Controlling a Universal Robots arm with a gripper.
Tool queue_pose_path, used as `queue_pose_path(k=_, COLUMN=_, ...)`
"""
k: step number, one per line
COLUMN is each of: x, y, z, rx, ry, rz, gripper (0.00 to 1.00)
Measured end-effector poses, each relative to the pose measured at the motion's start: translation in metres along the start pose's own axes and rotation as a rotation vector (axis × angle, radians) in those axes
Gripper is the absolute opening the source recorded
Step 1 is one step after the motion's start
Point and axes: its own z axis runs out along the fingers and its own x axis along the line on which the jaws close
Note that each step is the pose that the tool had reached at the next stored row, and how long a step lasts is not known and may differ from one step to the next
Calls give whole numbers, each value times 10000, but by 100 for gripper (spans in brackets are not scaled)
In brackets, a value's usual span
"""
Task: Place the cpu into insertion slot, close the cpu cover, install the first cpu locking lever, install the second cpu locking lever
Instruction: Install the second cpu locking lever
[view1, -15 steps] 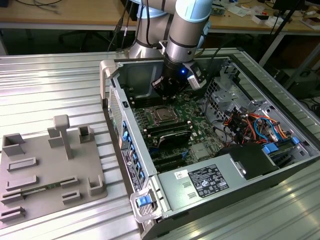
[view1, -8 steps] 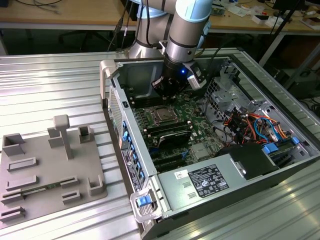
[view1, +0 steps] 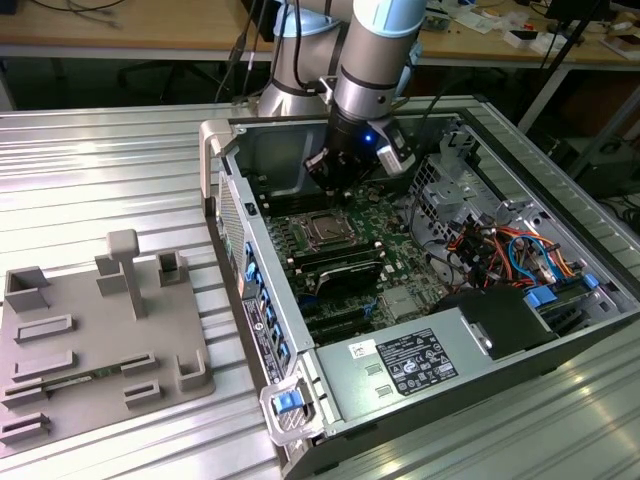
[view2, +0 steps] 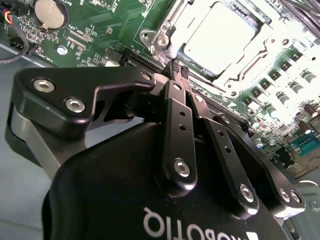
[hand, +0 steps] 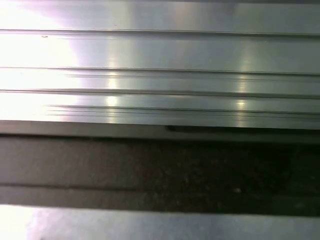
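In the second wrist view the cpu (view2: 220, 37) lies flat in the insertion slot (view2: 235, 82) on the green board. Its silvery top shows through the window of the cpu cover (view2: 167, 30), which lies down around it. My gripper (view2: 178, 69) is shut, its two black fingertips pressed together just beside the socket's near edge, close to a corner screw. I cannot make out anything between them. In the exterior view the gripper (view1: 333, 192) hangs inside the open computer case, directly above the back edge of the socket (view1: 325, 230).
Long black memory slots (view1: 335, 262) lie in front of the socket, with bundled cables (view1: 500, 250) on the exterior view's right. The case walls (view1: 255, 290) close in all round. A grey fixture plate (view1: 100, 340) sits on the ribbed metal table (hand: 160, 50).
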Motion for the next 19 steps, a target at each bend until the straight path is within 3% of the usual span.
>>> queue_pose_path(k=8, x=6, y=-144, z=1, rx=-2, ry=1, rz=2, gripper=11)
queue_pose_path(k=19, x=-40, y=-177, z=2, rx=-6, ry=10, rz=1, gripper=11)
